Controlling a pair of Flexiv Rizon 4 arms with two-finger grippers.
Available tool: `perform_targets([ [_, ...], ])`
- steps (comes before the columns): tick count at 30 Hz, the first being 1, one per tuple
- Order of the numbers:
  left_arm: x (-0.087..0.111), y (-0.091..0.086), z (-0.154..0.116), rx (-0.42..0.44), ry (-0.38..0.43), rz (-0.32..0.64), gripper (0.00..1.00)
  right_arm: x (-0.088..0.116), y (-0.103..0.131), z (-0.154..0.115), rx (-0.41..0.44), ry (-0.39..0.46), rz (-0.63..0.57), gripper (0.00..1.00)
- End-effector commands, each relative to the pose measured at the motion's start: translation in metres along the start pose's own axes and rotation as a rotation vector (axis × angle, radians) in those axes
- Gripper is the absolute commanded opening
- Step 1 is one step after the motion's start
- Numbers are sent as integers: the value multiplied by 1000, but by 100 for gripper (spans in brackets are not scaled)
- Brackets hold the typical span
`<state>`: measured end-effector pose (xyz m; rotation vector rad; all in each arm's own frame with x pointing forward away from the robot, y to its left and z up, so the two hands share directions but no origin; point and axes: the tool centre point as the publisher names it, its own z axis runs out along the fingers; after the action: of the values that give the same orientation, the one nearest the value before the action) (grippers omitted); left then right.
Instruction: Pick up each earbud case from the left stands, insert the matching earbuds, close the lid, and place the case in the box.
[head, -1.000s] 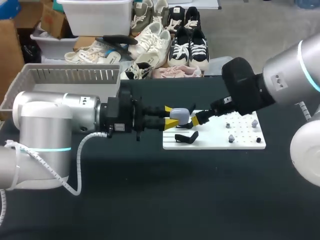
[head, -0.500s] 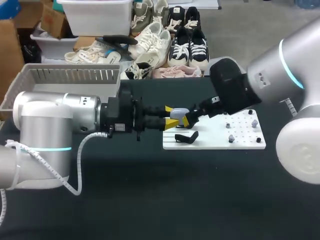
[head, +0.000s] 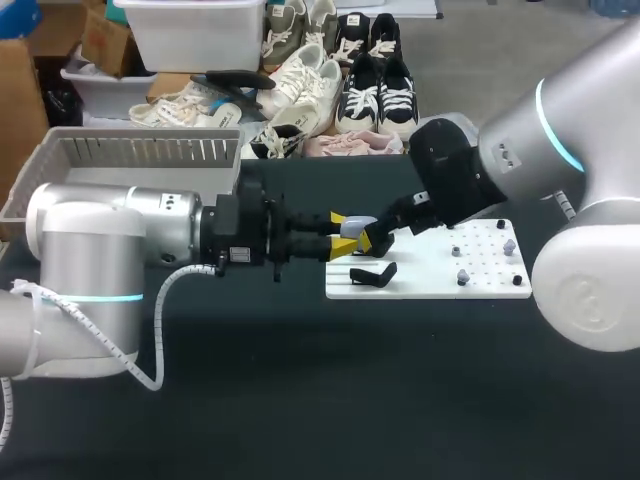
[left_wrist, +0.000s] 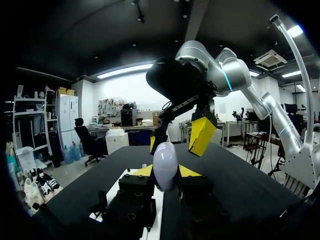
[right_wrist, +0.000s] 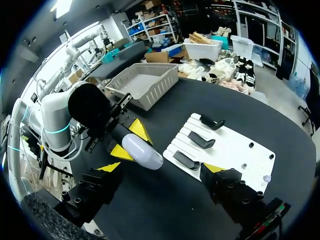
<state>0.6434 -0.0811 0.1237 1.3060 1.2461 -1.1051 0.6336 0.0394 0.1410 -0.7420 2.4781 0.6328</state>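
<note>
Only right wrist shows three stands (right_wrist: 201, 140), left pincer (right_wrist: 129, 141) clamping case (right_wrist: 143, 152)

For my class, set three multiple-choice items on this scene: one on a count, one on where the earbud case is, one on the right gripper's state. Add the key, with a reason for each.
1. How many black stands are on the white board?
A two
B three
C five

2. Where is the earbud case?
A on a stand
B lying on the board
C between the fingers of the left gripper

3. What state is the right gripper in?
A open
B shut on the case
C shut on a stand

Key:
1 B: the right wrist view shows three stands in a row.
2 C: both of the left gripper's yellow tips press against the sides of the case.
3 A: its tips stand far wider apart than the case.
</note>
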Motion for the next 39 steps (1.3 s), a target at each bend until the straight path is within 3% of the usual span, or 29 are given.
perform_targets([
  [1, 0, -1, 0, -3, -3, 1, 0, -2, 0, 2, 13, 4, 5, 100],
  [39, 0, -1, 0, -3, -3, 1, 0, -10, -1, 1, 67, 8, 12, 100],
])
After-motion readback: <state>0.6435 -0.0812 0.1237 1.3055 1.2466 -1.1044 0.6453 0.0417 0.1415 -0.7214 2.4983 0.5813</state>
